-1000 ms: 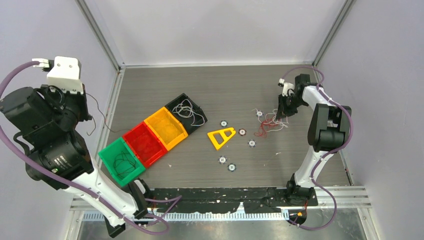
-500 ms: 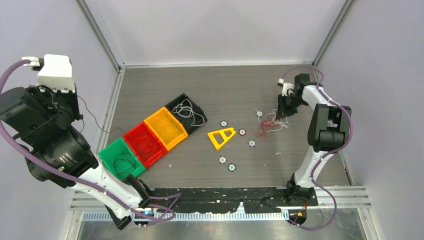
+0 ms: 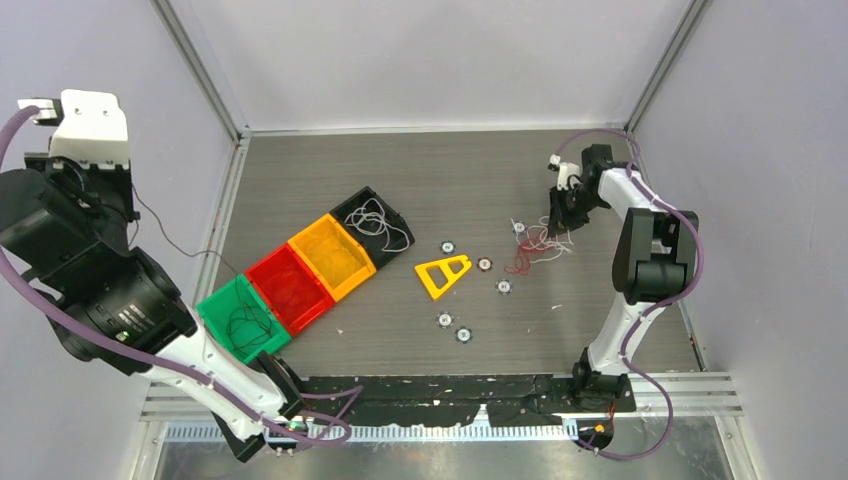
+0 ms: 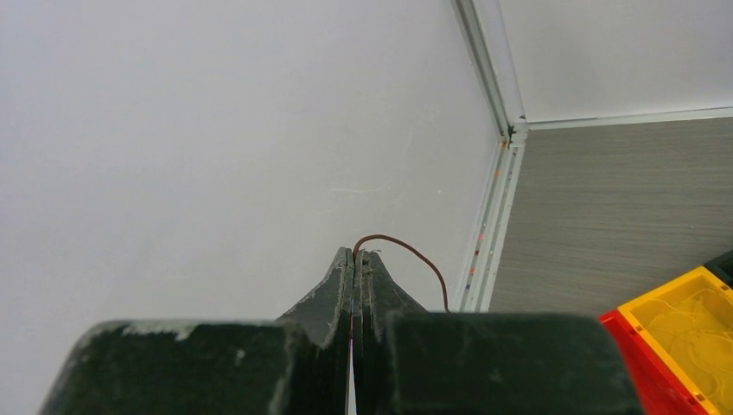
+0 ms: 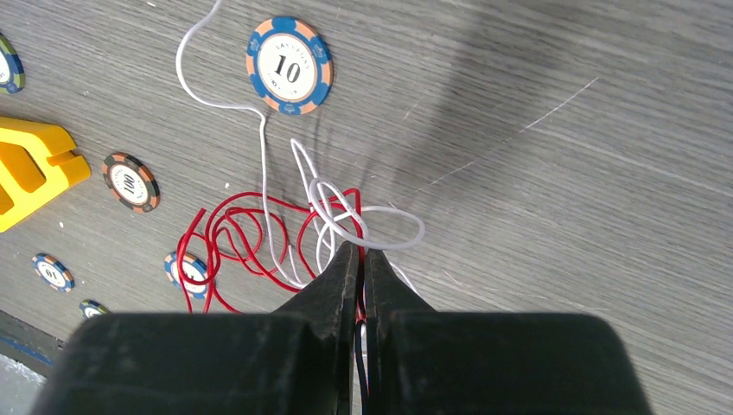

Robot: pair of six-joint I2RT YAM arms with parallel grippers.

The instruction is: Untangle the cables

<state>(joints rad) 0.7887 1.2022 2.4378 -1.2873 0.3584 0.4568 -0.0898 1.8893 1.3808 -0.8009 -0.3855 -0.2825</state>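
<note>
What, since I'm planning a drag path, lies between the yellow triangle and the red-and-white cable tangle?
One poker chip, marked 100 in the right wrist view. The top view shows it between the yellow triangle and the cables.

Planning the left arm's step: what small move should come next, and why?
Probably lower the left gripper toward the green bin and release. It is shut on a dark wire, high by the left wall, and that bin holds dark wires. The right gripper is shut on the tangle.
</note>
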